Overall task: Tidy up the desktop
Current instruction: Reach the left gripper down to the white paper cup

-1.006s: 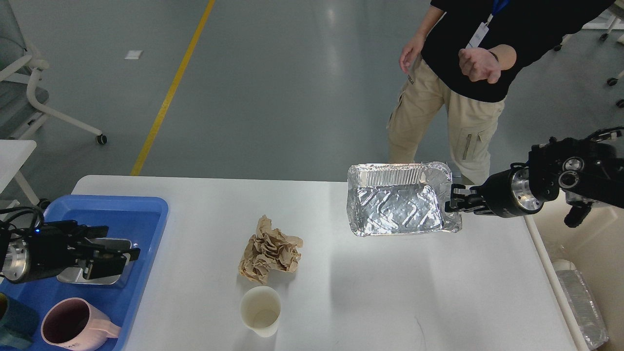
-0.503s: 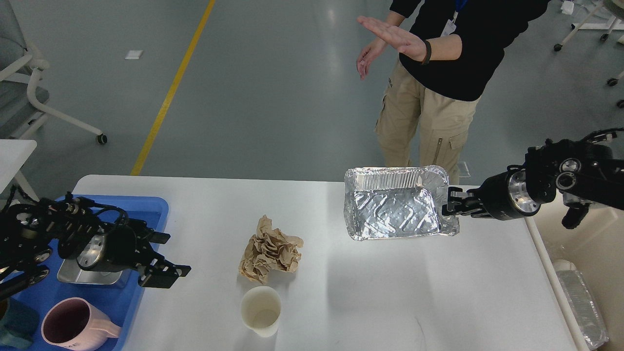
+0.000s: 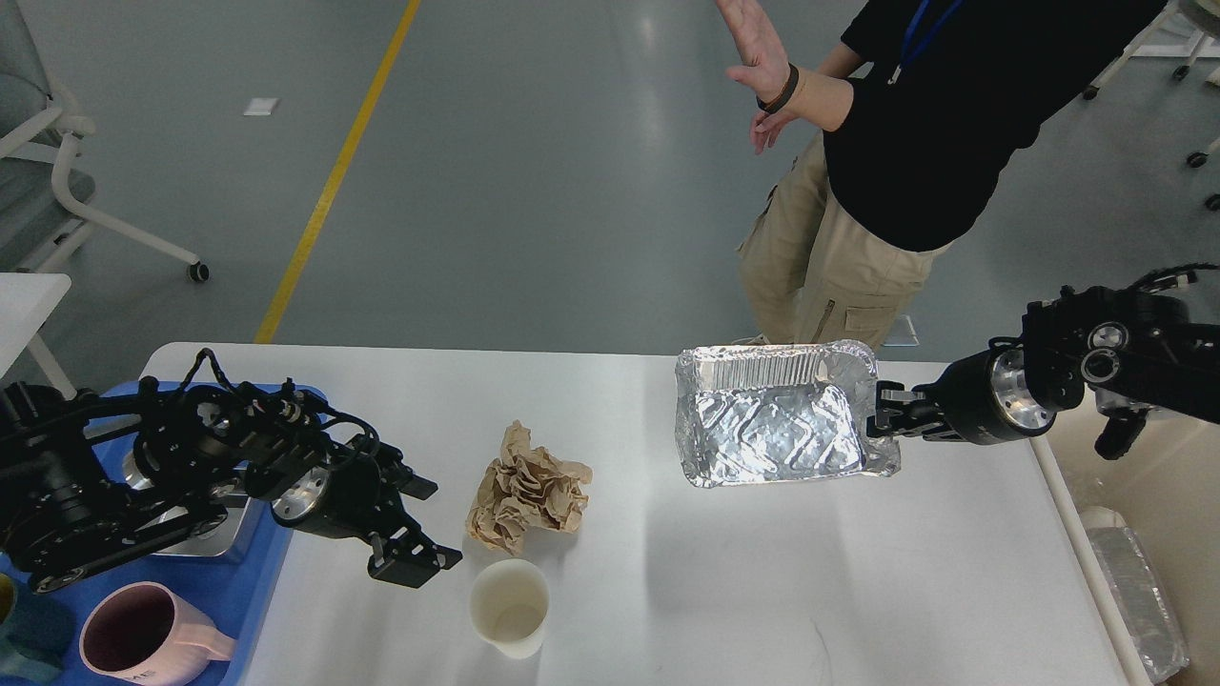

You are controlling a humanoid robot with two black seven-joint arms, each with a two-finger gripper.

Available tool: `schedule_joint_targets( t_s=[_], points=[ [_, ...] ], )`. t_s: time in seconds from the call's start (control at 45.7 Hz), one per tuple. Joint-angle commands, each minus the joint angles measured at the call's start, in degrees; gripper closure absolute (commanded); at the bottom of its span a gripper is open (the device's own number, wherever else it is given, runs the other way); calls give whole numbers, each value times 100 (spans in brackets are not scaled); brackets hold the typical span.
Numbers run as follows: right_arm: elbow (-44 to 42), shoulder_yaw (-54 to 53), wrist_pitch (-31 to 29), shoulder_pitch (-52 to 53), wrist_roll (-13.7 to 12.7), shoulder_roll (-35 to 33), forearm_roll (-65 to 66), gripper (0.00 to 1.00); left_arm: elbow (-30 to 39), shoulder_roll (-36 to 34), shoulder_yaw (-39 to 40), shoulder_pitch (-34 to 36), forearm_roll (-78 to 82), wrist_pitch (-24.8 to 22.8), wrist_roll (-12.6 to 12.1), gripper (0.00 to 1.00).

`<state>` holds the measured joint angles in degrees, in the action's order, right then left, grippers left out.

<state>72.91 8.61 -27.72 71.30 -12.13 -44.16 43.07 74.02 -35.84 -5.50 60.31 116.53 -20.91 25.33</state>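
At the desk's (image 3: 724, 591) left edge sits a blue tray (image 3: 276, 534) holding a pink mug (image 3: 143, 638). My left gripper (image 3: 415, 524) hovers with jaws apart, just left of the crumpled brown paper (image 3: 529, 488) and the paper cup (image 3: 510, 606) near the front edge. Both look light and crushable; I'd pinch the paper's bulk. Near the back right, my right gripper (image 3: 882, 419) is clamped on the foil tray's (image 3: 777, 419) thin, bendable rim.

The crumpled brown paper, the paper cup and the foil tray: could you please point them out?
crumpled brown paper (image 3: 527, 488), head view, middle of the wad.
paper cup (image 3: 510, 607), head view, inside.
foil tray (image 3: 777, 431), head view, embossed floor.
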Motion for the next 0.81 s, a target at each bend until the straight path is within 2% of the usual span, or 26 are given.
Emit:
schedule_joint_targets(
  t_s=[0.0, 0.219, 0.481, 0.656, 0.787],
  points=[
    [-5, -8, -14, -2, -17, 4, -26, 100, -107, 322, -241, 288, 1, -1, -1, 11],
    [-5, -8, -23, 7, -17, -5, -114, 100, -213, 604, -276, 288, 10, -36, -1, 11],
    [-13, -26, -23, 7, -17, 22, -114, 100, -222, 630, -285, 218, 10, -36, -1, 11],
    [-13, -26, -23, 7, -17, 13, -114, 100, -239, 648, -575, 236, 10, -36, -10, 11],
    [-13, -35, -23, 7, -17, 4, -114, 100, -380, 955, -610, 209, 10, -36, -10, 11]
  ],
)
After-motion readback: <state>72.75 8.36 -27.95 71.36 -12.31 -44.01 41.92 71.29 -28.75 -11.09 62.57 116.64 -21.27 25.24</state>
